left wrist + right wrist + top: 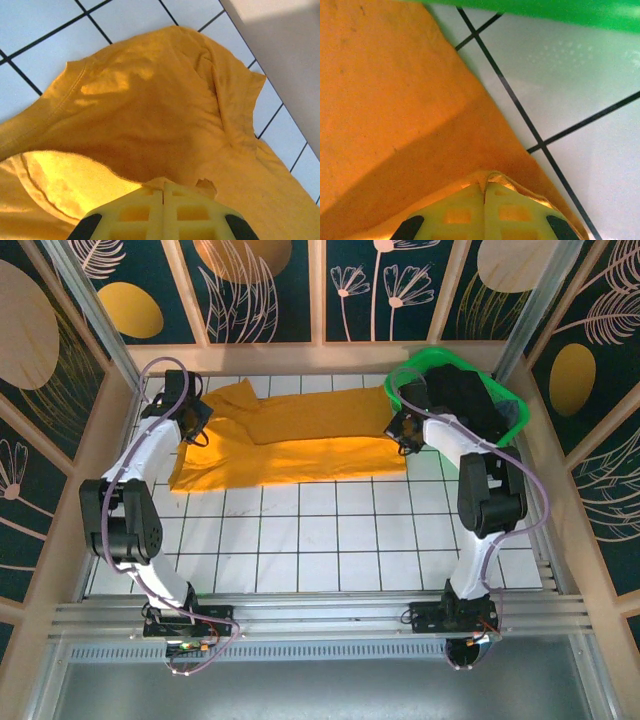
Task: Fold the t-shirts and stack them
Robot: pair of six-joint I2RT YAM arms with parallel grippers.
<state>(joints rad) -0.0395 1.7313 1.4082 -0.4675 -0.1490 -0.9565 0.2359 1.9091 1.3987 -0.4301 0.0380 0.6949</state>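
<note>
Mustard t-shirt [300, 445] lies spread across the tiles [330, 530], left gripper [163, 189] and right gripper [484, 181] clamped on its ends, likely tensioning it for folding.

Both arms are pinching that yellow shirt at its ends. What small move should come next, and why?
Probably raise both ends together and carry them toward the near edge, folding it. The left gripper and right gripper are each shut on one end of the mustard-yellow cloth t-shirt, which lies spread flat on the white tiled table.
</note>
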